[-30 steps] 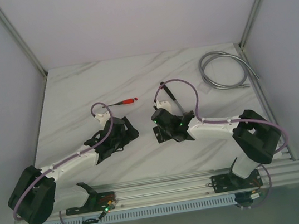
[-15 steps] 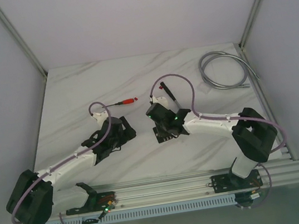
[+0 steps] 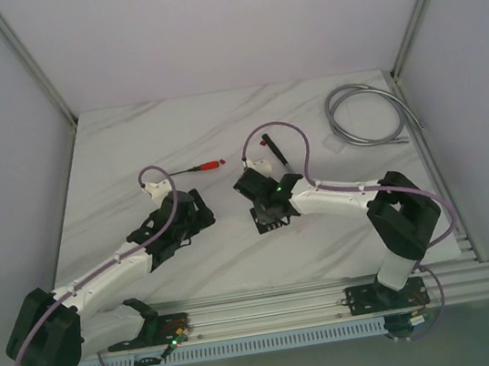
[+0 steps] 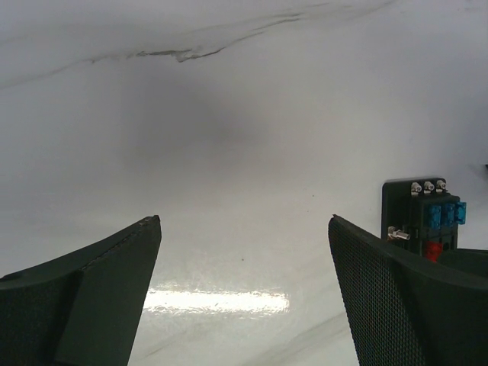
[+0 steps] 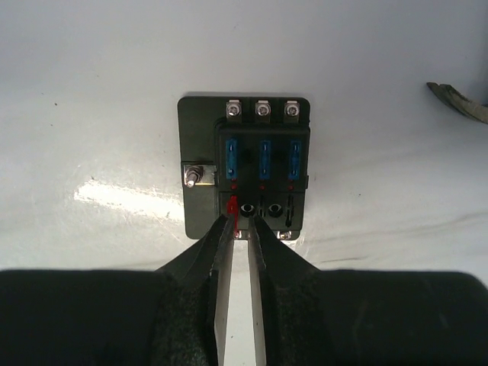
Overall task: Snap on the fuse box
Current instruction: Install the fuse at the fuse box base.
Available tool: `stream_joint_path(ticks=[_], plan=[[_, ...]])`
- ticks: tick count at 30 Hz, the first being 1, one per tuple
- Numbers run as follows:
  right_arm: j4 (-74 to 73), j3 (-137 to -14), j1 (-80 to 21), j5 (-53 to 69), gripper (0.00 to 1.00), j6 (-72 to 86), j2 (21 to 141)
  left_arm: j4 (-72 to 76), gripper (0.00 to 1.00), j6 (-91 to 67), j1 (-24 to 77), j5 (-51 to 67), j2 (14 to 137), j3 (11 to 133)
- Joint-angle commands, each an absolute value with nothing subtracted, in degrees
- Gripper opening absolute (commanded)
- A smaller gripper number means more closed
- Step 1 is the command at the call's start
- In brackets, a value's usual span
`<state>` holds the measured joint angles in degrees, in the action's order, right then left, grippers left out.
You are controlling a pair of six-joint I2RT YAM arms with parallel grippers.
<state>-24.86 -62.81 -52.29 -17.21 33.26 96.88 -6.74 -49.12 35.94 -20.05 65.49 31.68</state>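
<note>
Right wrist view puts the fuse box (image 5: 244, 164) mid-frame, the right gripper (image 5: 242, 223) showing a narrow slit at its lower edge, grip unclear, while the left gripper (image 4: 244, 221) gapes wide.

A robotics lab cell: white walls (image 3: 202, 23) and aluminium posts (image 3: 29, 63) box in the marble-patterned table (image 3: 128, 145); 2 robot arms (image 3: 102, 273) (image 3: 339, 198) bolted to a rail (image 3: 272, 306) along the table's near edge.

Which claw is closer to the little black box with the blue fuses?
The right. The right claw has its tips at the near edge of the small black plastic fuse box. The left claw is wide open, off to one side, apart.
</note>
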Motion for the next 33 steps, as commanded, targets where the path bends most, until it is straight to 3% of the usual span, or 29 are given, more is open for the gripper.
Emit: stream_joint_path(ticks=[1,10,21,33], plan=[[-27.6,-65.1,-52.6,-18.3,0.19,34.4,98.2,-7.6,1.0,-47.8,35.4,-21.6,65.2,30.9],[-29.6,-66.2,-52.5,-17.7,0.17,34.8,99.7,-7.7,1.0,-47.7,35.3,-21.5,64.8,30.7],[-32.0,-64.8,-51.8,-15.7,0.07,34.8,102.7,-7.7,1.0,-47.8,35.3,-21.6,64.0,30.1],[-29.4,-57.3,-48.5,-10.7,0.0,33.2,103.2,-7.7,1.0,-47.9,35.2,-21.8,63.6,30.0]])
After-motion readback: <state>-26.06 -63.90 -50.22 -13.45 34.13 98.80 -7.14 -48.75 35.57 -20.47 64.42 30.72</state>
